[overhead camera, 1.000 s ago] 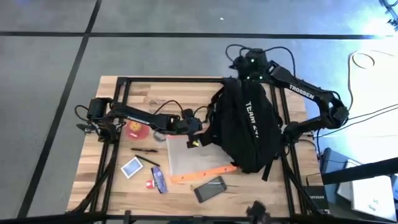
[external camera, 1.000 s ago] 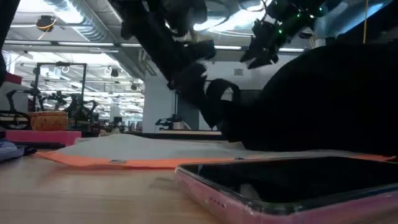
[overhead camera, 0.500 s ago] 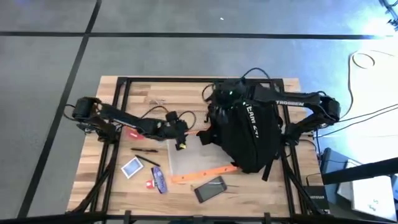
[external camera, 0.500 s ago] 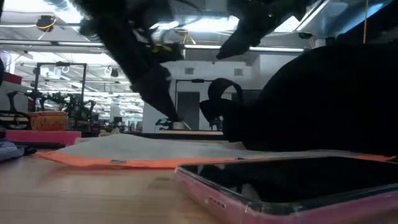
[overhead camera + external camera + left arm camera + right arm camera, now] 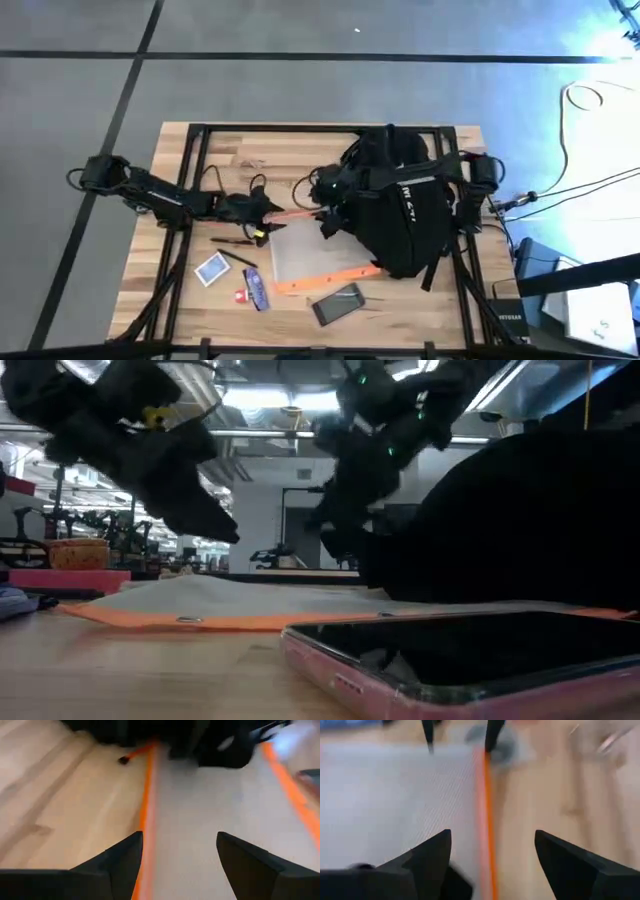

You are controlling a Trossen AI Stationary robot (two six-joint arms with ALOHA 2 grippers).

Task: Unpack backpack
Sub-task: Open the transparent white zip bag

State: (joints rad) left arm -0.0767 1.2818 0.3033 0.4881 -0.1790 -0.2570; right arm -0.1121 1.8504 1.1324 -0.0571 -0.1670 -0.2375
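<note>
The black backpack (image 5: 400, 215) with white lettering lies on its side at the table's right half, and its left edge overlaps a flat grey pouch (image 5: 310, 250) with orange borders. My left gripper (image 5: 266, 212) hovers open just left of the pouch's far left corner, over the pouch's orange border (image 5: 147, 795). My right gripper (image 5: 322, 195) reaches across the backpack to its left side and hangs open above the pouch's far edge (image 5: 487, 785). Neither has anything between its fingers.
On the near part of the table lie a pink-cased phone (image 5: 337, 303), a blue item (image 5: 257, 290), a small card (image 5: 212, 268) and a pen (image 5: 232, 241). Backpack straps (image 5: 432, 270) trail toward the near right. Bare wood shows at the far left.
My left gripper has drawn back from the backpack toward the table's left edge. My right gripper has swung from the far side of the backpack, over its top, toward the near left, and now hangs by the backpack's left side. The backpack's far end has shifted slightly.
</note>
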